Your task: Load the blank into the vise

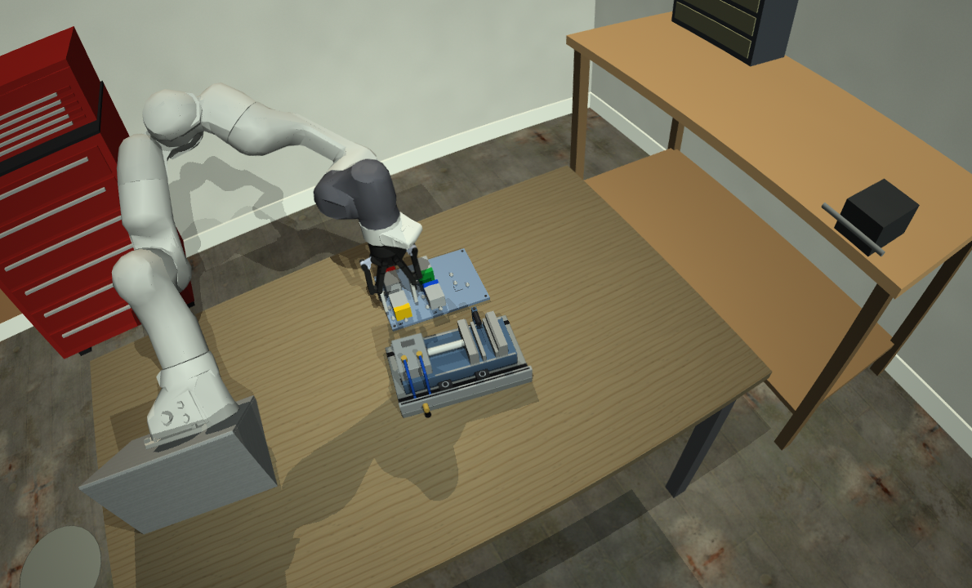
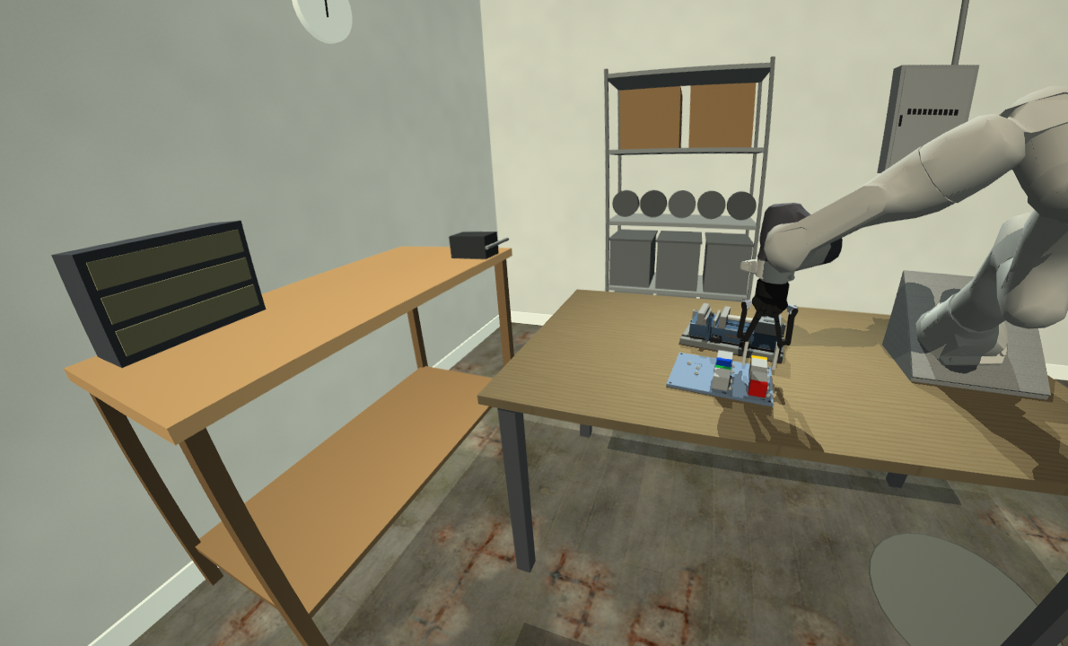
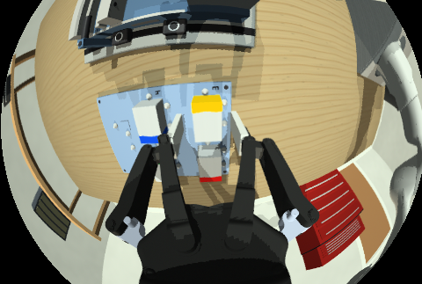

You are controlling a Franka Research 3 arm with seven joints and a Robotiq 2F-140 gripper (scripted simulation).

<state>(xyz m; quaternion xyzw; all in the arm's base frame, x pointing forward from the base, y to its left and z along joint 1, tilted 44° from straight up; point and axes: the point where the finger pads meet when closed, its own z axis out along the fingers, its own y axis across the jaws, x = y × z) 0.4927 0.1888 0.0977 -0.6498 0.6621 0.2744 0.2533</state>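
The yellow-ended blank lies on the infeed plate, yellow end toward the vise. My gripper is open, its fingers either side of this blank with gaps on both sides in the wrist view; fingertip height is hard to judge. The red-ended blank is right behind it. The blue-ended blank lies beside the left finger; the green-ended one is mostly hidden in the wrist view. The fixed jaw and dark work stop show.
Locating pins stand on the plate, several around the blanks. The hosed block is at the vise's other end. The vise rests on a raised plate beside the infeed plate. The arm's pedestal stands on the same table.
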